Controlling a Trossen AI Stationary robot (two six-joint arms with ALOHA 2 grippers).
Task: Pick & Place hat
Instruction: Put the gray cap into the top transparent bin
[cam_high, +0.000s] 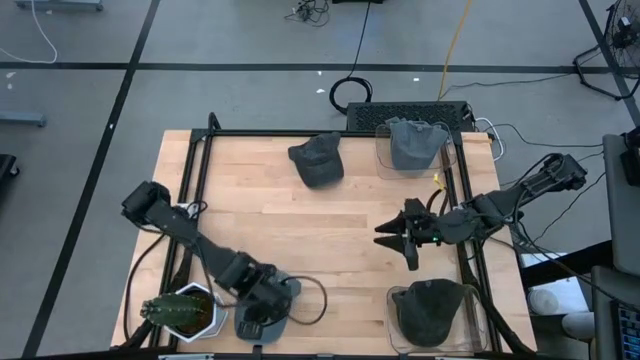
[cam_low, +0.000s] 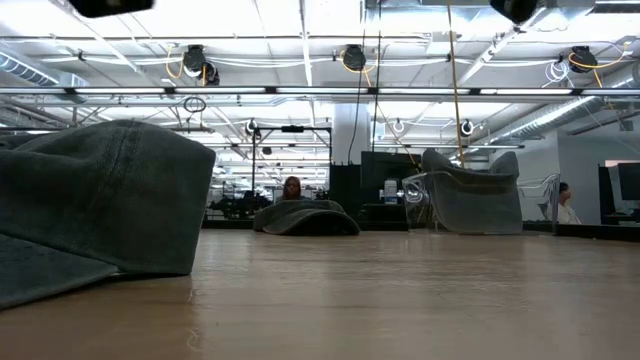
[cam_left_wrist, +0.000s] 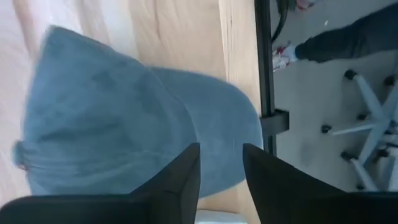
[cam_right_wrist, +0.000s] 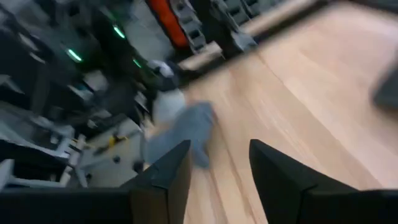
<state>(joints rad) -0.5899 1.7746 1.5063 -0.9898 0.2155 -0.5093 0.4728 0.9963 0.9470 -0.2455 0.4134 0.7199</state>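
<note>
Caps lie at four spots on the wooden table (cam_high: 330, 225), seen from above. The left gripper (cam_high: 270, 300) hangs at the 7 o'clock corner, directly over a blue-grey cap (cam_high: 255, 322) that sits by the near edge beside a potted plant (cam_high: 180, 312). Its wrist camera shows the two dark fingers (cam_left_wrist: 180, 177) parted, with the cap's brim visible through the gap and nothing pinched. The table-level view shows that cap resting flat with no finger on it. Which way its brim runs cannot be read with certainty.

The right gripper (cam_high: 390, 240) hovers at about 3 o'clock, its fingers spread and empty, tips aimed toward 9 o'clock. A loose dark cap (cam_high: 318, 160) lies at roughly 11 o'clock from it, well apart, near the far edge. A grey cap (cam_high: 415, 143) rests in a clear tray (cam_high: 383, 160) at 1 o'clock, and another dark cap (cam_high: 432, 310) fills a second clear tray (cam_high: 398, 296) at 5 o'clock.

By position, the blue-grey cap is the left arm's to take with a straight descent. The loose dark cap is nearer the right arm, which would need to swing toward 11 o'clock.
</note>
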